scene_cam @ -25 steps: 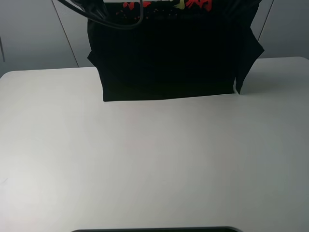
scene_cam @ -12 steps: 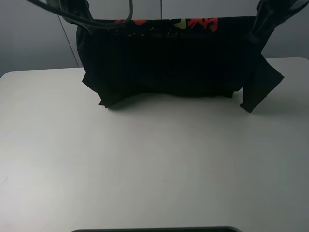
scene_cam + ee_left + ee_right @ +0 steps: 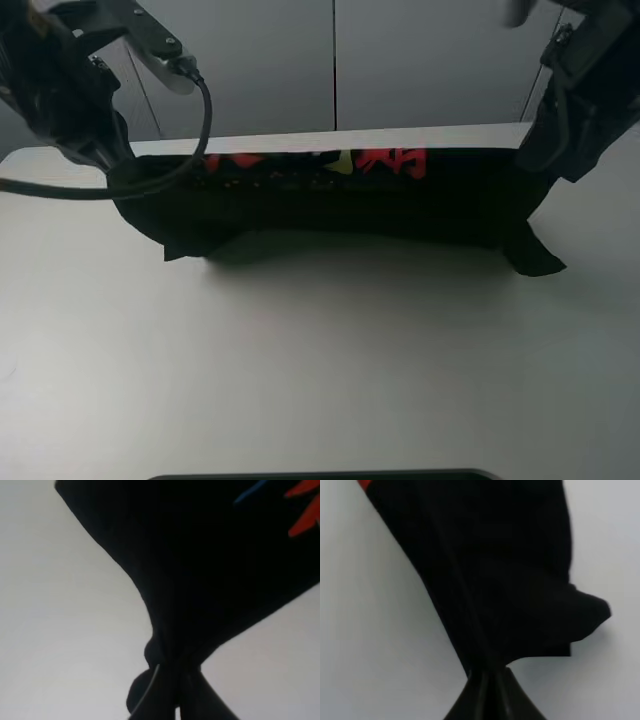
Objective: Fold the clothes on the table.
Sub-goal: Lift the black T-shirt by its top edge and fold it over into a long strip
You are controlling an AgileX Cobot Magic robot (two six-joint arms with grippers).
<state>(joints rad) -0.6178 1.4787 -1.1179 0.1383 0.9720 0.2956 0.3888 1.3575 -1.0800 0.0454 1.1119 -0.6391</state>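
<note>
Across the far half of the table, we find the T-shirt strung side to side, its lowest folds touching it. The left gripper and right gripper each clamp one end. Its long axis spans them, so we judge both must lower together.

T-shirt lowered, hem now bunched on table; left tool, right tool come down
</note>
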